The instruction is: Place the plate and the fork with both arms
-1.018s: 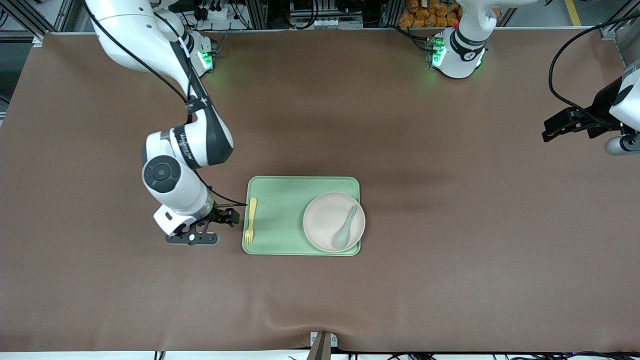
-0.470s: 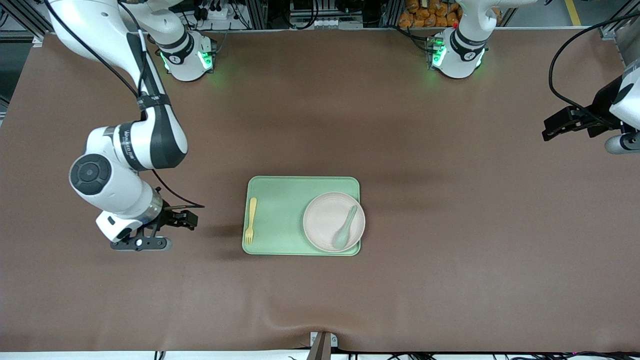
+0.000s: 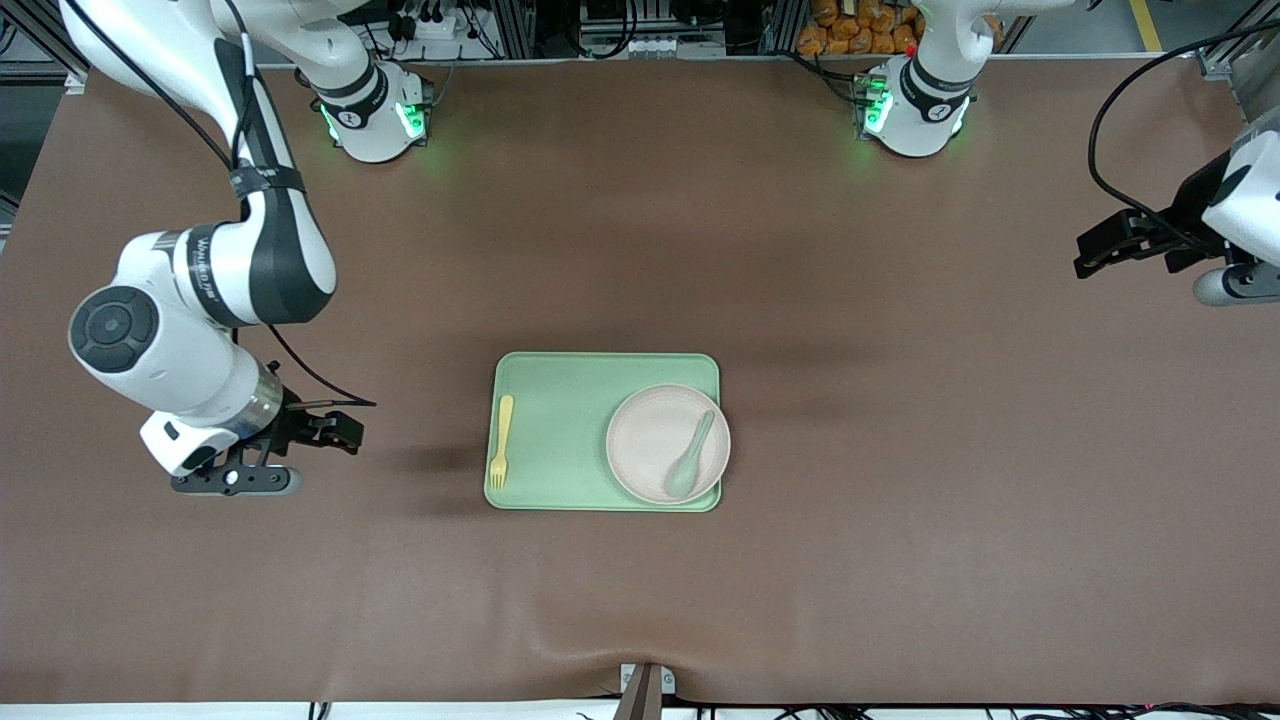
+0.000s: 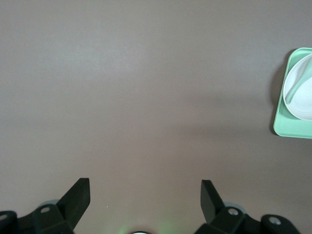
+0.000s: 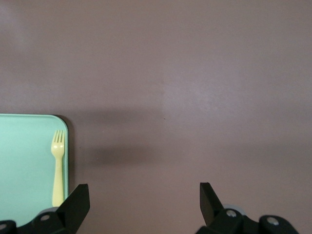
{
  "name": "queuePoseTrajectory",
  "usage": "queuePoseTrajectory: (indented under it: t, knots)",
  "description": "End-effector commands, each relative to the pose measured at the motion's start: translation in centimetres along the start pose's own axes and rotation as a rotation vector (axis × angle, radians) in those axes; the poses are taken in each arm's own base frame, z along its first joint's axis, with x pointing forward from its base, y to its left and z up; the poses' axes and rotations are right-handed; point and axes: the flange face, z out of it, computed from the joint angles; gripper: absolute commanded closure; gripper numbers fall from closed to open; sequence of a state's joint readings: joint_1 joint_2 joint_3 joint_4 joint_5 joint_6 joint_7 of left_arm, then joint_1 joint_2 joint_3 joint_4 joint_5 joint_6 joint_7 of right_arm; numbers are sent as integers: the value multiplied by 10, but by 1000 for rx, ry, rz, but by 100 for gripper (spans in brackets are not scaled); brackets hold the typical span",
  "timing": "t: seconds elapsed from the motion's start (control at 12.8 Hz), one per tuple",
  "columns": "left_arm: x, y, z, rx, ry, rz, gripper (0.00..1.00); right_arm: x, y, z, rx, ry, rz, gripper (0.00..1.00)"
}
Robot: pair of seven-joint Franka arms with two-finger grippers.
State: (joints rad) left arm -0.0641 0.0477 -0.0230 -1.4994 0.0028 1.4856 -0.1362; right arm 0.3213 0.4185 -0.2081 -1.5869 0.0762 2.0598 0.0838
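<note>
The cream plate (image 3: pixel 655 435) lies on a light green tray (image 3: pixel 560 400), at the tray's end toward the left arm. The pale yellow fork (image 3: pixel 501 440) lies on the tray's other end, along its edge. My right gripper (image 3: pixel 235 481) hangs open and empty over bare table, apart from the tray toward the right arm's end. In the right wrist view the fork (image 5: pixel 58 165) and tray (image 5: pixel 24 161) show off to one side of the right gripper (image 5: pixel 143 200). My left gripper (image 3: pixel 1237 287) is open and empty over the table's left-arm end. The left gripper (image 4: pixel 145 195) sees the plate (image 4: pixel 302 100) far off.
A pale green spoon (image 3: pixel 690 456) rests in the plate. The brown table mat (image 3: pixel 900 500) spreads wide around the tray. Both arm bases (image 3: pixel 370 110) stand along the table edge farthest from the front camera.
The right arm has swung away from the fork and tray toward the right arm's end of the table, gripper still open. The left arm has shifted only slightly.
</note>
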Motion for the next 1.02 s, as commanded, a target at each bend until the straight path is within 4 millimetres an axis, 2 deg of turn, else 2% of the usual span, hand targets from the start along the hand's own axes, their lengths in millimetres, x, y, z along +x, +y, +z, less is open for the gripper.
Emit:
queuePoseTrajectory:
  t: [0.0, 0.08, 0.47, 0.63, 0.78, 0.94]
  knots:
    - [-9, 3, -7, 4, -2, 7, 0, -10, 27, -27, 22, -23, -2, 0]
    - [-12, 3, -10, 4, 4, 7, 0, -17, 32, -41, 28, -42, 4, 0]
    - [-14, 4, -17, 4, 28, 7, 0, -54, 83, -123, 59, -88, 68, 0]
    - [-16, 3, -16, 4, 33, 7, 0, -68, 92, -152, 66, -85, 76, 0]
    - [-16, 2, -17, 3, 36, 5, 0, -82, 110, -178, 76, -81, 97, 0]
    - [-16, 0, -17, 3, 36, 2, 0, -92, 132, -193, 81, -84, 79, 0]
